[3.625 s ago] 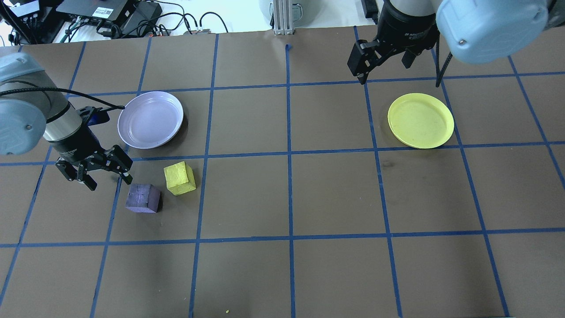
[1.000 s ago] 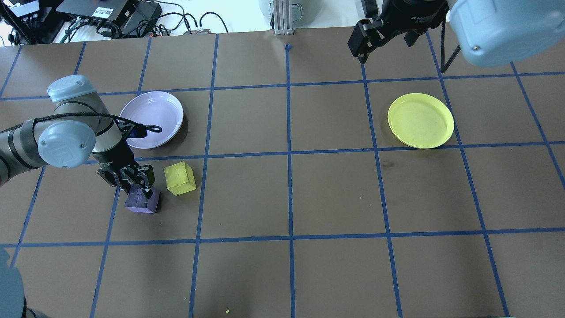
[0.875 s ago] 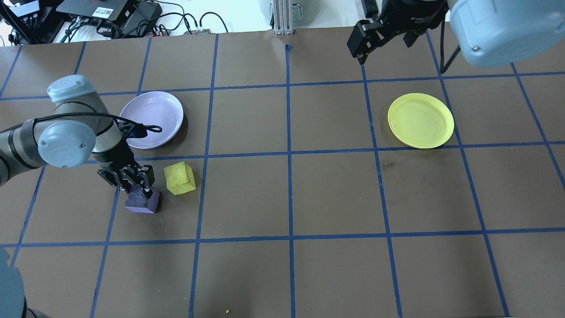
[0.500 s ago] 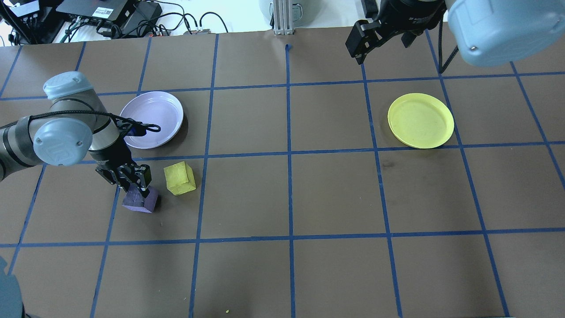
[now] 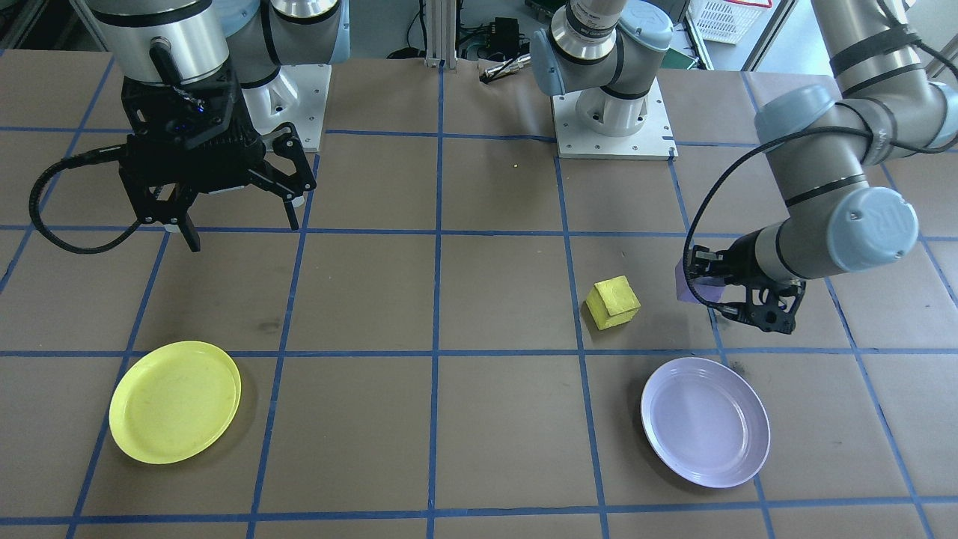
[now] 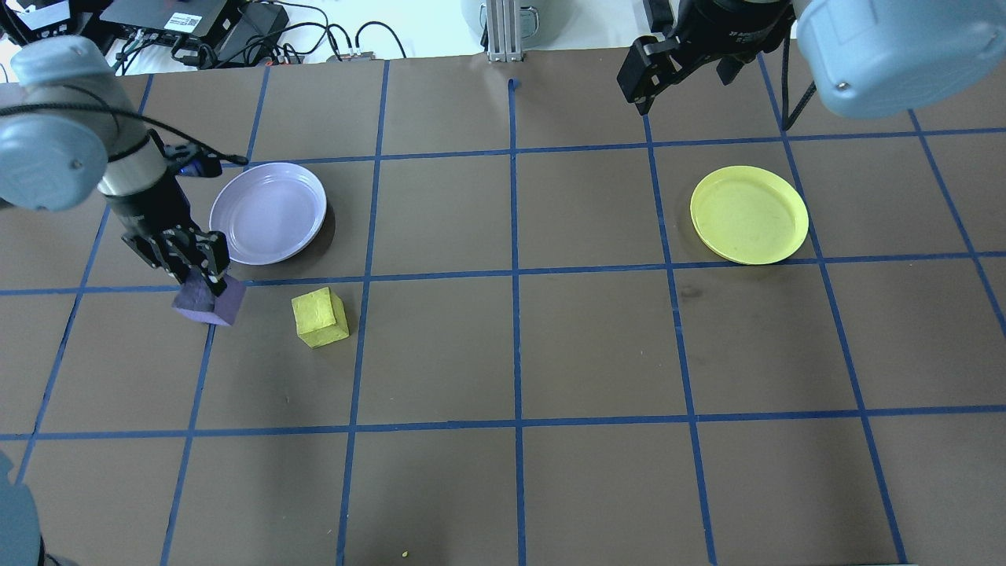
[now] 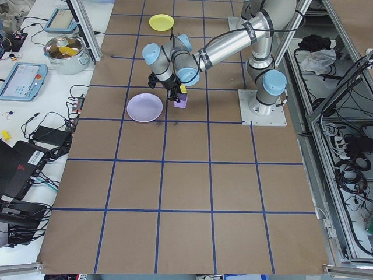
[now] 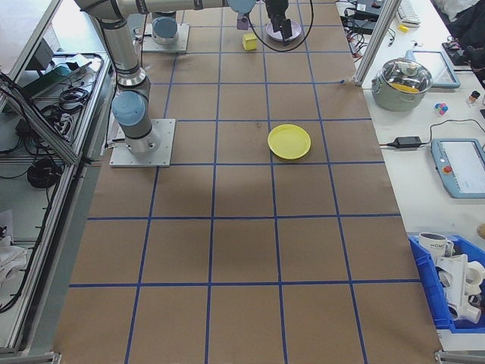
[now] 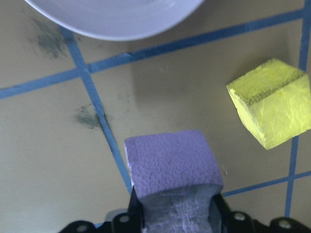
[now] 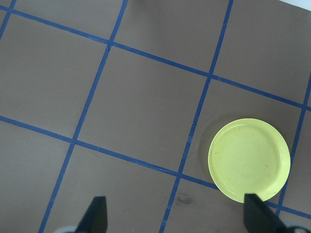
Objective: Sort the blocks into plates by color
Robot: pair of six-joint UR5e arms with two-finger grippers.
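Note:
My left gripper [image 6: 206, 281] is shut on the dark purple block [image 6: 208, 302], which hangs above the table just below and left of the lavender plate [image 6: 268, 212]. The left wrist view shows that purple block [image 9: 170, 167] clamped between the fingers, with the plate's rim [image 9: 116, 19] at the top. Beside it the yellow block [image 6: 319, 317] rests on the table [image 5: 613, 302]. The yellow plate [image 6: 749, 214] lies on the right side with nothing in it. High at the back, my right gripper [image 5: 238, 221] stands open and holds nothing.
Brown paper with a blue tape grid covers the table [image 6: 511, 354]. Cables and electronics [image 6: 196, 31] lie beyond the far edge, next to an aluminium post [image 6: 503, 31]. The two arm bases [image 5: 614, 112] are bolted on at the robot's side.
My left gripper closed on the purple block, lifted it off the table and carried it back and left toward the lavender plate. The yellow block and both plates stayed put.

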